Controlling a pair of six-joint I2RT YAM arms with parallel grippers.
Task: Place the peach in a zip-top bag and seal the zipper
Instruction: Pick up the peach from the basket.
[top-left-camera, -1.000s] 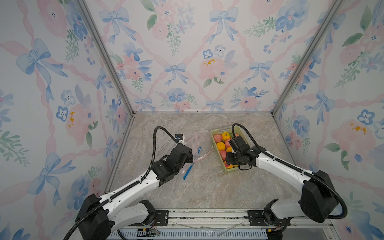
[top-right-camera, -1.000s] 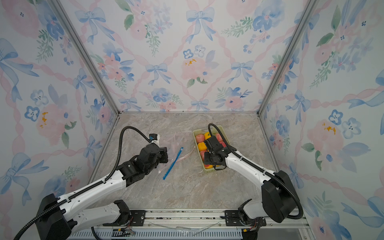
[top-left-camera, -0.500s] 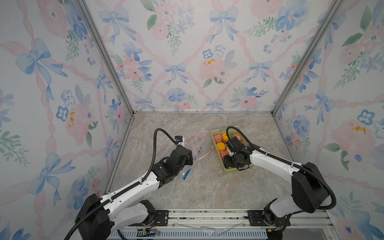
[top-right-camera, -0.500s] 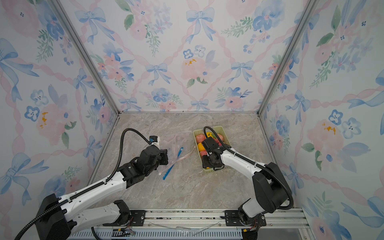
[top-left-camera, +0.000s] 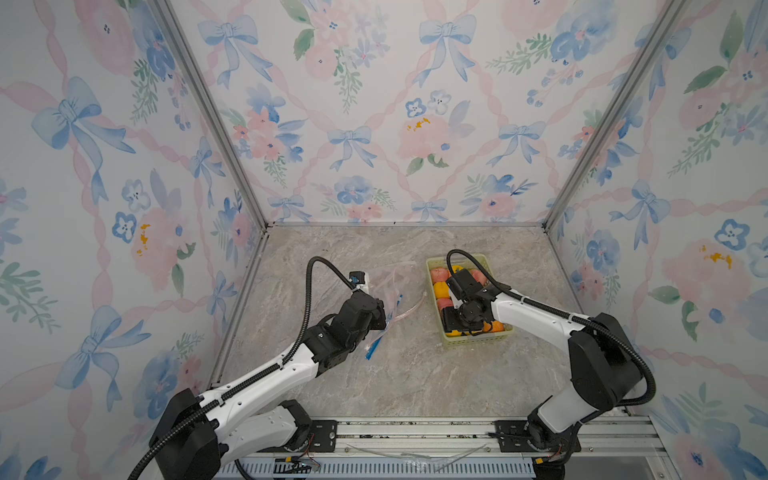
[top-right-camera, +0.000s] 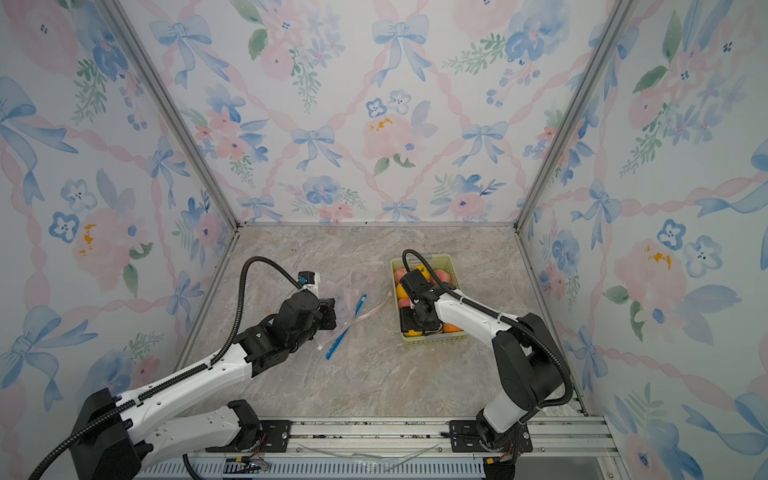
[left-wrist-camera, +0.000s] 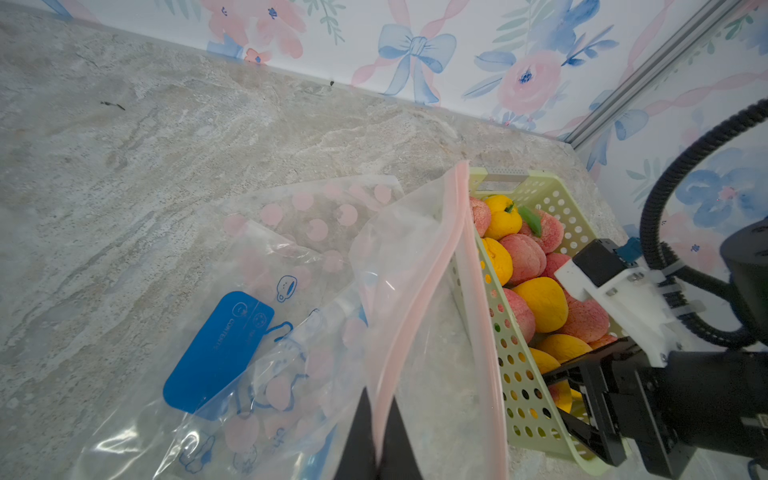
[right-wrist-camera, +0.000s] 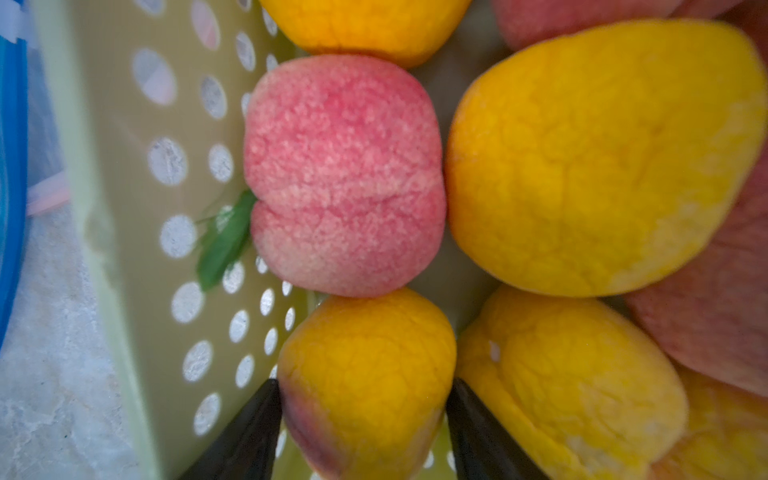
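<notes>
Pick | right gripper (right-wrist-camera: 363, 388), jaws newly widened, straddles yellow-orange fuzzy fruit (right-wrist-camera: 365, 353), lower centre of frame | left gripper (left-wrist-camera: 378, 399) pinches pink rim of clear zip-top bag (left-wrist-camera: 291, 257) | grasp likely next

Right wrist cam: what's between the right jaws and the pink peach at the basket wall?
A yellow fruit: it sits between the jaws of the right gripper and touches the pink peach beyond. Clear in the right wrist view.
</notes>
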